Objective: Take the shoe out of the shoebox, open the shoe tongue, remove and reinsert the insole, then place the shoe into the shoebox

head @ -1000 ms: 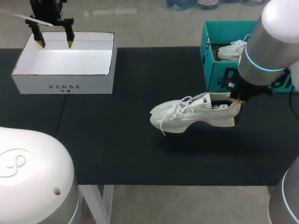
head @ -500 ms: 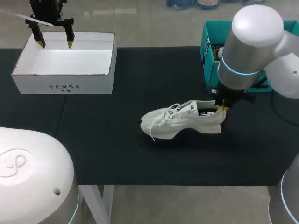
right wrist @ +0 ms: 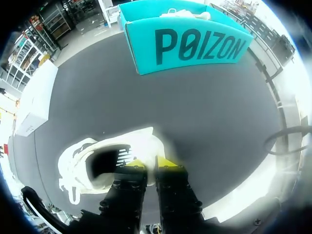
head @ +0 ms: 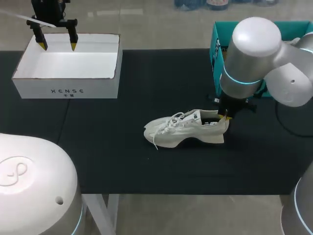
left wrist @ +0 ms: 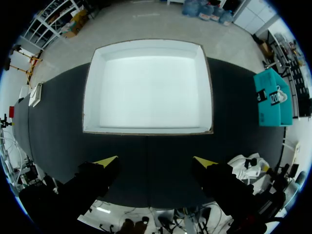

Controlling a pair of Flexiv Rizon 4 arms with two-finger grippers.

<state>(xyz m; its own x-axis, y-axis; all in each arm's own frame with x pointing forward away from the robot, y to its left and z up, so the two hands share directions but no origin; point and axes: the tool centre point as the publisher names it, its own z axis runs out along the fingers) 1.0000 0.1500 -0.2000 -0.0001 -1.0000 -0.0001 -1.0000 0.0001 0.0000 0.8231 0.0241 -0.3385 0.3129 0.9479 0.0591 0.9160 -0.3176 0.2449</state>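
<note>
A white sneaker (head: pixel 183 131) lies on the black mat near the table's middle, toe pointing left and laces loose. My right gripper (head: pixel 224 116) is shut on its heel collar. The right wrist view shows one finger inside the shoe (right wrist: pixel 100 152) and one outside, at the right gripper (right wrist: pixel 151 165). Behind it stands the teal shoebox (head: pixel 217 58), open, and the right wrist view shows a second white shoe (right wrist: pixel 187 13) inside the box (right wrist: pixel 195 46). My left gripper (head: pixel 57 45) hangs open over the far edge of a white box, holding nothing.
The white open box (head: pixel 68 91) stands at the back left; in the left wrist view its white floor (left wrist: pixel 146 92) lies ahead of the left gripper (left wrist: pixel 156 163). Black mat (head: pixel 127 166) stretches between the two boxes and in front of the sneaker.
My right arm has carried the sneaker leftward and down toward the mat, away from the teal box. The left arm has stayed still.
</note>
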